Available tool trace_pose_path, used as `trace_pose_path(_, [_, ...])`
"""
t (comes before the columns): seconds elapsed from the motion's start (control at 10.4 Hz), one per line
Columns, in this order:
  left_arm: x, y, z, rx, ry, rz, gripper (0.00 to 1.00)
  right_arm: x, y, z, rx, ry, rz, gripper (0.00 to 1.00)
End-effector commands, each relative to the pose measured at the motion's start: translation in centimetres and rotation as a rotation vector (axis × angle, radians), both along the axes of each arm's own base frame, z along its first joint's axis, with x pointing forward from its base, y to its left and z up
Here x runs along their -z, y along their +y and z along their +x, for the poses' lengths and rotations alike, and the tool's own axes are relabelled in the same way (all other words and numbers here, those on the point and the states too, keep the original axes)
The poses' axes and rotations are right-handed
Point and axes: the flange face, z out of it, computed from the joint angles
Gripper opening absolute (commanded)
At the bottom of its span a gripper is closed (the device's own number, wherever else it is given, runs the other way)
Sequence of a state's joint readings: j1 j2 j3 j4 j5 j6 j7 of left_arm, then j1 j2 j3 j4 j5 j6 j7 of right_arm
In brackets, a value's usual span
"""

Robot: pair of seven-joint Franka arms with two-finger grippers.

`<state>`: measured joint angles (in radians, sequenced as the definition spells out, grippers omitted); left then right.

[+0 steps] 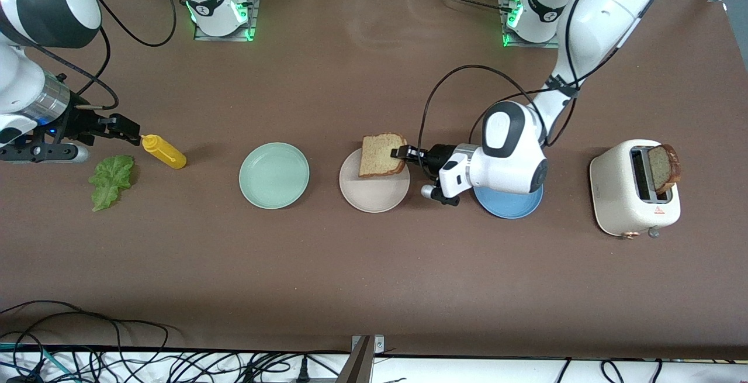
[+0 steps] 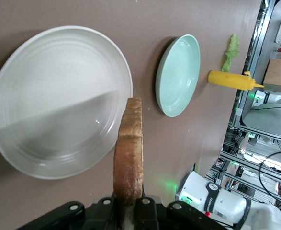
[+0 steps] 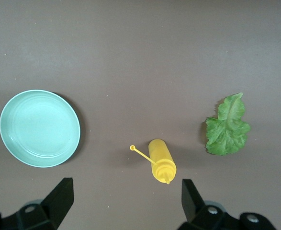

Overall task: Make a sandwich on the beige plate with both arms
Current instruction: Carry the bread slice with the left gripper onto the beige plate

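Front view: left claw [image 1: 401, 152] clamps bread slice [image 1: 381, 155] over beige plate [image 1: 374, 195]; right claw [image 1: 130, 128] (waiting) gapes.

A round pale beige plate [image 1: 374, 193] sits mid-table, between a round mint-green plate [image 1: 274, 175] toward the right arm's end and a round blue plate [image 1: 514, 204] toward the left arm's end. A square tan bread slice [image 1: 381, 155] hangs over the beige plate's rim. A ruffled green lettuce leaf [image 1: 111, 181] and yellow plastic squeeze bottle [image 1: 163, 151] lie at the right arm's end, a cream toaster [image 1: 634, 190] holding another brown bread slice [image 1: 665, 168] at the left arm's.
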<state>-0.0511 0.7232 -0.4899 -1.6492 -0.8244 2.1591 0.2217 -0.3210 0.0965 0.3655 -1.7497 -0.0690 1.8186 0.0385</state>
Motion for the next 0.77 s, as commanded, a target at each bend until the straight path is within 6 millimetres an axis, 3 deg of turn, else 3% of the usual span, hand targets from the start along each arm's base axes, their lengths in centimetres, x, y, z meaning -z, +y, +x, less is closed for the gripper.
trace_pose_path(0.0, [1.8, 0.0, 1.5, -0.024, -0.041, -0.049, 0.00, -0.5, 0.0, 0.0, 0.010, 0.005, 0.011, 1.00])
trace_pose_path(0.19, [3.4, -0.1, 1.8, -0.061, -0.058, -0.028, 0.00, -0.5, 0.0, 0.0, 0.010, 0.005, 0.011, 1.00])
trace_pose_path(0.29, [3.5, -0.5, 1.6, -0.066, -0.064, -0.025, 0.09, -0.5, 0.0, 0.0, 0.010, 0.003, 0.011, 1.00])
trace_pose_path(0.39, [3.5, -0.9, 1.5, -0.067, -0.068, -0.024, 0.40, -0.5, 0.0, 0.0, 0.010, 0.005, 0.011, 1.00])
trace_pose_path(0.48, [3.3, -0.7, 1.9, -0.086, -0.088, -0.017, 0.99, -0.5, 0.0, 0.0, 0.010, 0.005, 0.011, 1.00])
trace_pose_path(0.68, [3.0, -0.5, 2.1, -0.084, -0.107, -0.012, 1.00, -0.5, 0.0, 0.0, 0.010, 0.005, 0.011, 1.00])
